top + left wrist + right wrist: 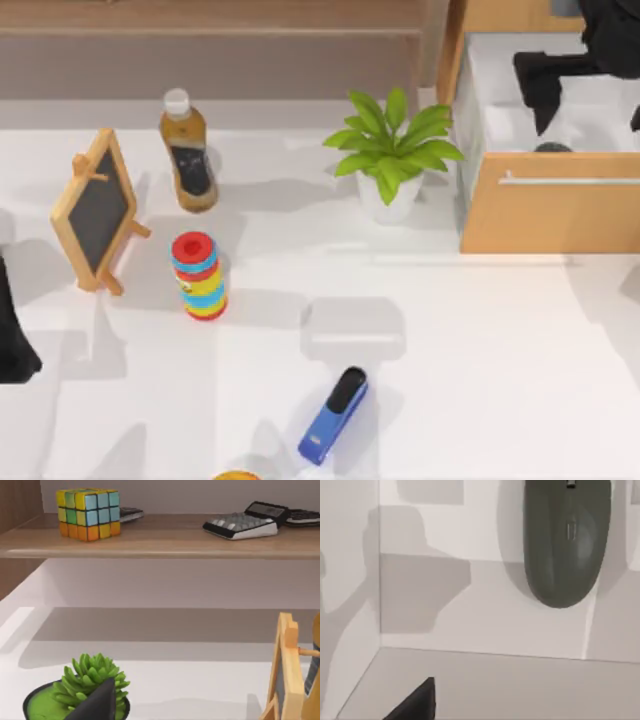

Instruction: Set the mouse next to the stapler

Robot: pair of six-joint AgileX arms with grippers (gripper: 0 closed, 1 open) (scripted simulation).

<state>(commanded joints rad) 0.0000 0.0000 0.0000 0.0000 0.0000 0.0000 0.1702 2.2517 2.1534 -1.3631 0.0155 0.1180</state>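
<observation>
The dark grey mouse lies on the white floor of the open drawer at the table's back right. From above, only its edge peeks out behind the drawer's wooden front. My right gripper hangs over the drawer, above the mouse and apart from it, open and holding nothing. One of its fingertips shows in the right wrist view. The blue stapler with a black end lies slanted near the table's front centre. My left gripper is parked at the left edge, open.
A potted plant stands just left of the drawer. A bottle, a small chalkboard and a ring toy stand at the back left. An orange-yellow object peeks in at the front edge. A shelf holds a colour cube and a calculator.
</observation>
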